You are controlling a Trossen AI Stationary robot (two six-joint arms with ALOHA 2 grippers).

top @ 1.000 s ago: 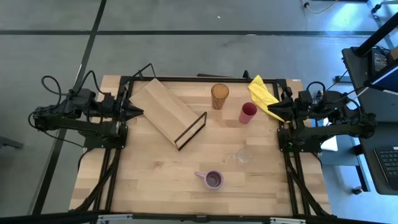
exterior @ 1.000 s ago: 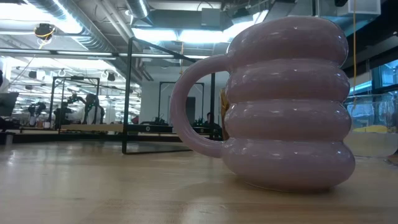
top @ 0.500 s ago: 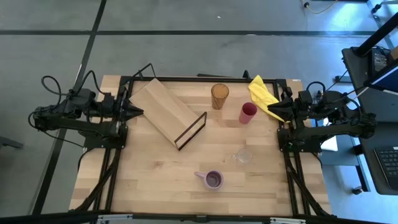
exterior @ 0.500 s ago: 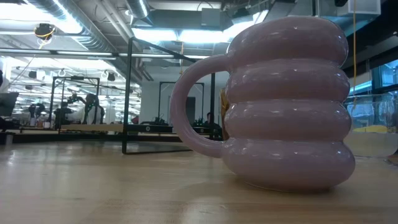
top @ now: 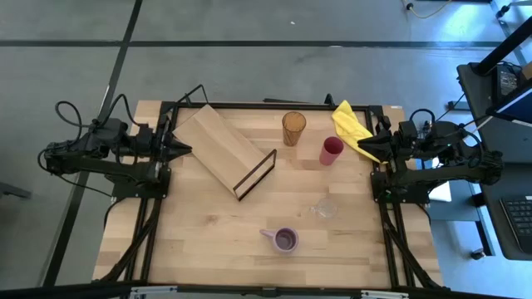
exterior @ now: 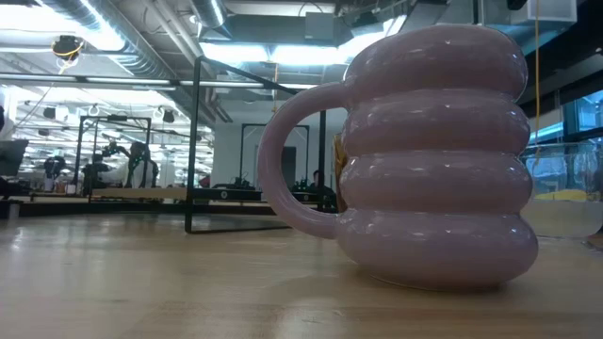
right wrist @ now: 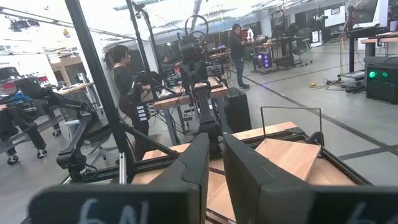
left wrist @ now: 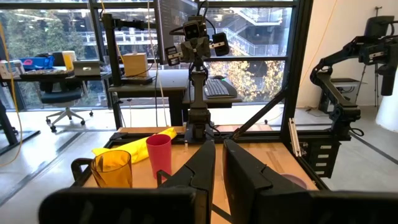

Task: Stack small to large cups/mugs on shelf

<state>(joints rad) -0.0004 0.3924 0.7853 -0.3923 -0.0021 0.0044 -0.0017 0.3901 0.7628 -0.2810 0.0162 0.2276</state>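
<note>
The shelf, a light-brown board [top: 218,143] with a black wire frame [top: 256,174] at its near right end, lies flat at the far left. The amber tumbler [top: 293,128] and the red cup [top: 331,150] stand upright at the far middle. The clear glass [top: 325,208] and the purple mug [top: 285,240] stand nearer the front; the mug fills the low view [exterior: 433,160]. My left gripper [top: 184,150] is shut and empty at the board's left edge. My right gripper [top: 364,148] is part open and empty at the table's right, beside the yellow cloth.
A yellow cloth [top: 351,126] lies at the far right corner, close to my right gripper. Black frame rails run along the table's far edge [top: 274,104] and both sides. People stand in the room behind, in the right wrist view [right wrist: 124,81].
</note>
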